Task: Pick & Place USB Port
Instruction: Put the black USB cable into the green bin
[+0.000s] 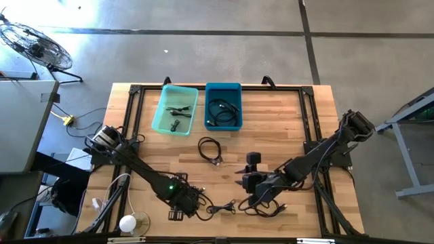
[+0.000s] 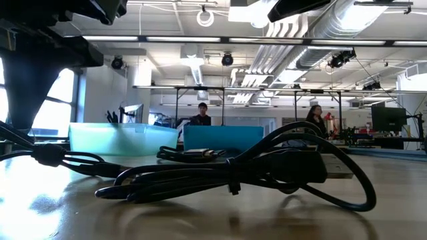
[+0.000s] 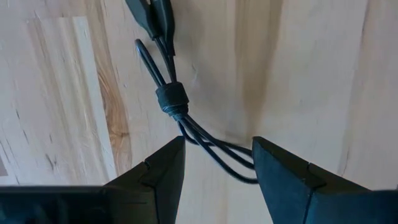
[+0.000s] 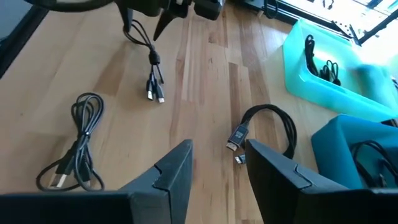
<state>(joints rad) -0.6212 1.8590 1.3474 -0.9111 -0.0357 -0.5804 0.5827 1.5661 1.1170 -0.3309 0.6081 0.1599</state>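
Observation:
Several black USB cables lie on the wooden table (image 1: 271, 115). One thin cable (image 3: 171, 99) with a bead on it lies near the front edge, its looped end between the fingers of my left gripper (image 3: 217, 168), which points down and is open just above the table (image 1: 188, 203). My right gripper (image 4: 217, 168) hangs open and empty above the table (image 1: 245, 184), slanting down toward the far left. A coiled cable (image 4: 74, 149) lies on the table near it (image 1: 268, 207). Another coil (image 1: 210, 149) lies mid-table. My left gripper comes from above, a finger on either side of the thin cable's looped strands (image 3: 214, 146), which lie flat on the wood and run across the gap. Whether the fingers (image 3: 165, 168) touch the strands, I cannot tell.
At the far edge stand a light teal bin (image 1: 175, 108) and a blue bin (image 1: 224, 105), each holding black cables. A white round object (image 1: 129, 222) sits at the near left corner. People show in the room beyond (image 2: 202, 115).

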